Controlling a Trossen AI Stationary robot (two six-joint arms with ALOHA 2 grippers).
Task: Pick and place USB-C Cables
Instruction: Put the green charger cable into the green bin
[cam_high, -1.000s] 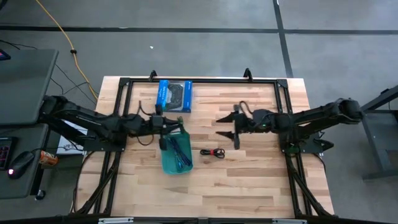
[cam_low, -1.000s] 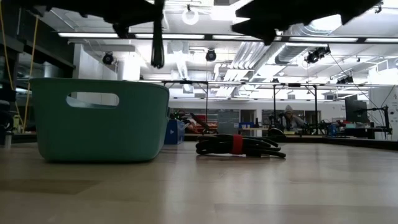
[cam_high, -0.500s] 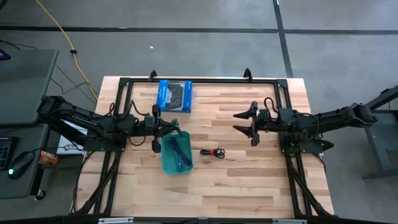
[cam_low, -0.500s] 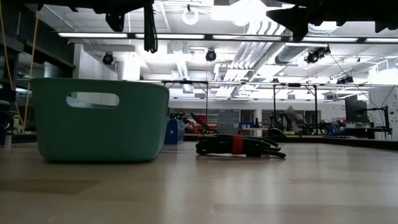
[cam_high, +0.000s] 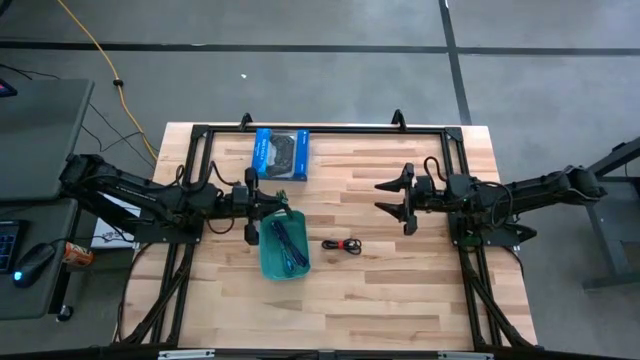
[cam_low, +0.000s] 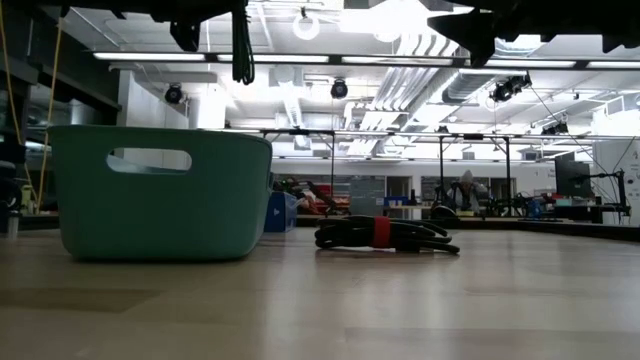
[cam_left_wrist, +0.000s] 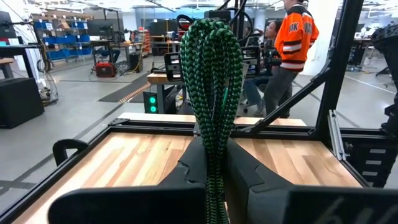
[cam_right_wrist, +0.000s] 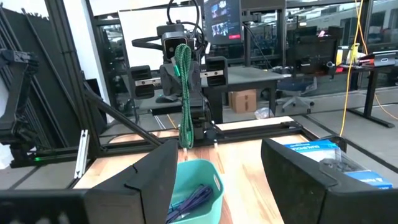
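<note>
While the left gripper (cam_high: 251, 232) hangs high above the teal bin's back rim, near its back left corner, its fingers (cam_left_wrist: 186, 171) are clenched on the green cable (cam_left_wrist: 212, 81), which dangles as a looped bundle above the table (cam_high: 400, 290). Inside the bin lie the blue cable (cam_high: 287, 240) and the purple cable (cam_right_wrist: 194, 200), side by side on its floor. To the right of the bin, well clear of its wall, the black cable (cam_high: 343, 244) with its red tie rests flat on the table, touched by nothing. Farther right of the bin, beyond the black cable, the right gripper (cam_high: 403, 202) hovers above the table with its fingers (cam_right_wrist: 140, 174) spread apart and nothing between them. Behind the bin, near the table's far edge, lies the blue box (cam_high: 280, 154) showing a game controller. In the room beyond the table, a person in an orange top (cam_left_wrist: 296, 37) stands with their back turned.
</note>
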